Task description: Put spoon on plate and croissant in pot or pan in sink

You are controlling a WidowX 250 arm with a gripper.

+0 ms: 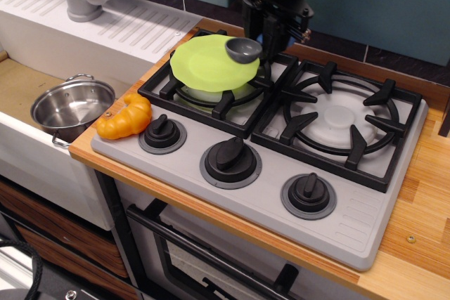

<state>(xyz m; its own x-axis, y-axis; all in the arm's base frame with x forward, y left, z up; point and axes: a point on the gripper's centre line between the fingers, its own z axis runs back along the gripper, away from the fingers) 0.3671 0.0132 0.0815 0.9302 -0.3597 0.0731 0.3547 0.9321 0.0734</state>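
One claw (264, 29) hangs over the stove's back-left burner, clamped on the spoon (244, 49) — its grey bowl sits just above the green plate's (207, 64) right rim — handle hidden.

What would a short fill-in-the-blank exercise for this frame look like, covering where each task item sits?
1. The tool holds the spoon with its grey bowl over the right edge of the lime-green ____.
2. The croissant lies at the stove's front-left corner, beside the leftmost ____.
3. The steel pot stands inside the ____ and has nothing in it.
4. The plate rests on the ____ burner grate.

Missing words: plate; knob; sink; left
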